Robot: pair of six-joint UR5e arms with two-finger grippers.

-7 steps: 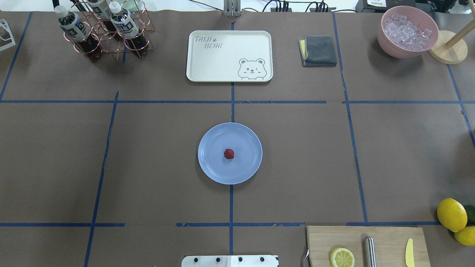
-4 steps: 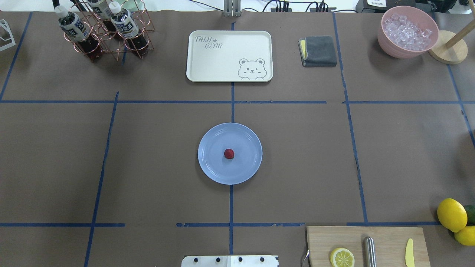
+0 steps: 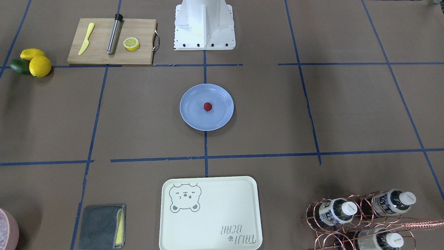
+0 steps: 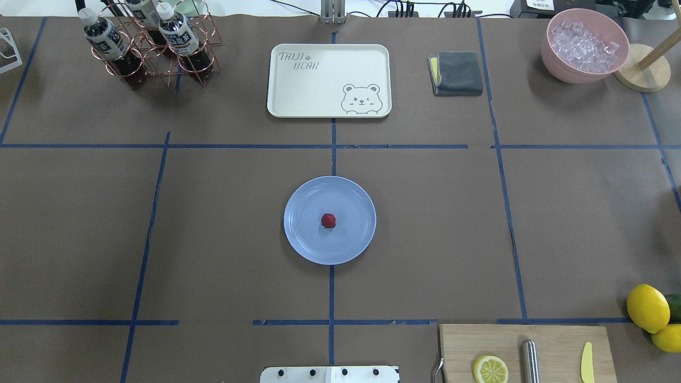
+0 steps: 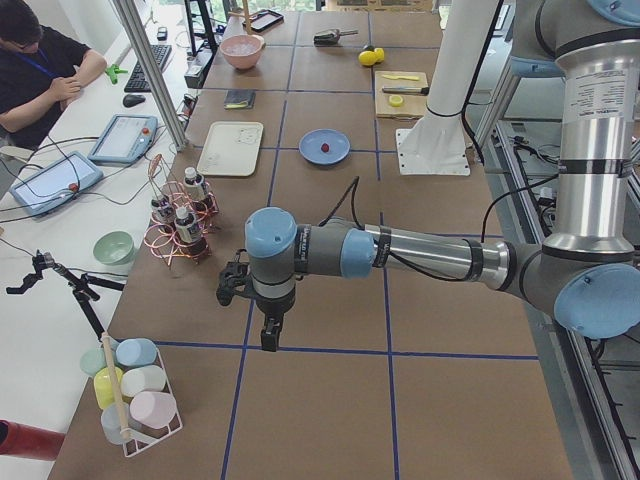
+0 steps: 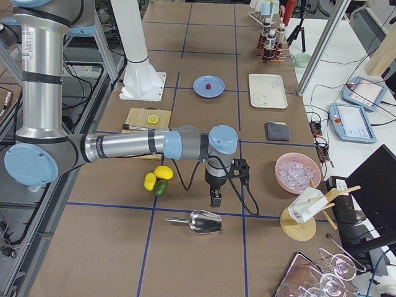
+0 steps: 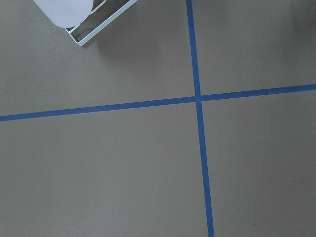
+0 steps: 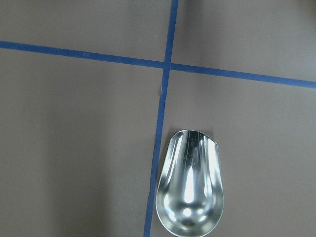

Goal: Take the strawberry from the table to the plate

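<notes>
right gripper (image 6: 215, 199) hanging over the table (image 6: 185, 260)
it points straight down beside a metal scoop (image 6: 199, 221) lying on the brown paper; whether its jaws are parted cannot be told. well away, the strawberry (image 6: 209, 85) sits on the plate (image 6: 199, 88).

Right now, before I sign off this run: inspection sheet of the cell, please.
surface: table, brown paper with a blue tape grid; no spills seen.
job's things: strawberry lies in the middle of the plate; nothing touches it.
clutter: tray, folded cloth, bowl of ice and bottle rack along the far edge; cutting board with lemon half; lemons; metal scoop at the right end.
grippers: left gripper and right gripper hang over opposite table ends, away from the plate; open or shut cannot be told.
cables: bundle at the far edge.
surroundings: person seated at a side desk.
</notes>
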